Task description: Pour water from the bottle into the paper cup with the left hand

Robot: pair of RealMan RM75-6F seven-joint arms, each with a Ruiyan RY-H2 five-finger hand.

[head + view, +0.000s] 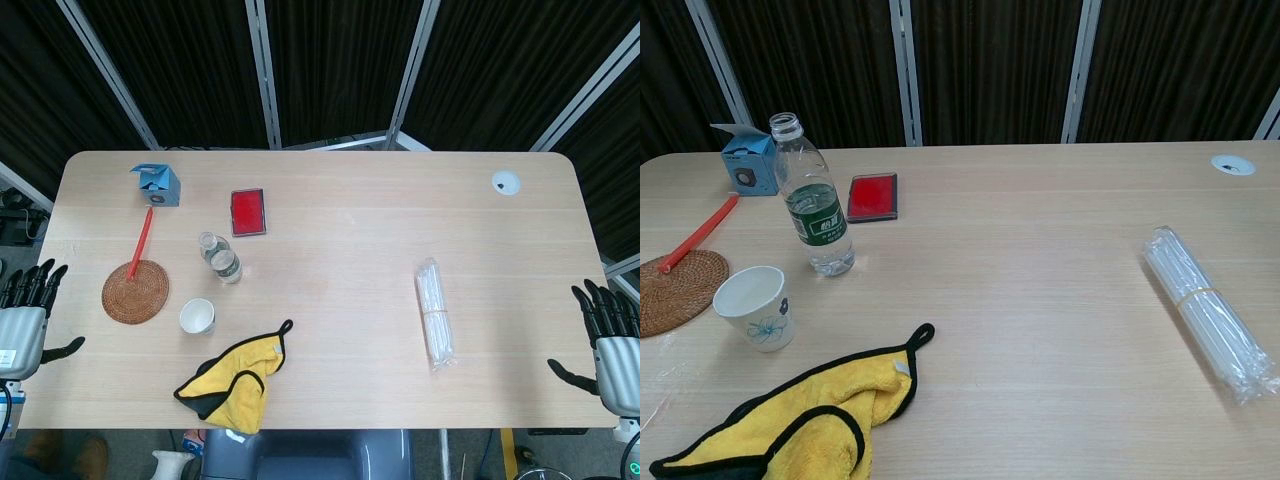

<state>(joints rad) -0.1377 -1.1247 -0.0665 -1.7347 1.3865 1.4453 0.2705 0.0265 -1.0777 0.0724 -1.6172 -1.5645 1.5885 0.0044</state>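
A clear uncapped water bottle [221,259] [813,199] with a green label stands upright left of the table's middle. A white paper cup [197,317] [756,307] with a blue flower print stands just in front of it, slightly to the left, apart from it. My left hand [25,308] hovers off the table's left edge, fingers spread, holding nothing, well away from the bottle. My right hand [612,332] hangs off the right edge, fingers spread and empty. Neither hand shows in the chest view.
A yellow cloth [232,378] [805,420] lies near the front edge. A woven coaster [135,291] with a red stick [141,243] lies left of the cup. A blue box [156,185], a red card [248,212] and a pack of straws [435,312] lie around.
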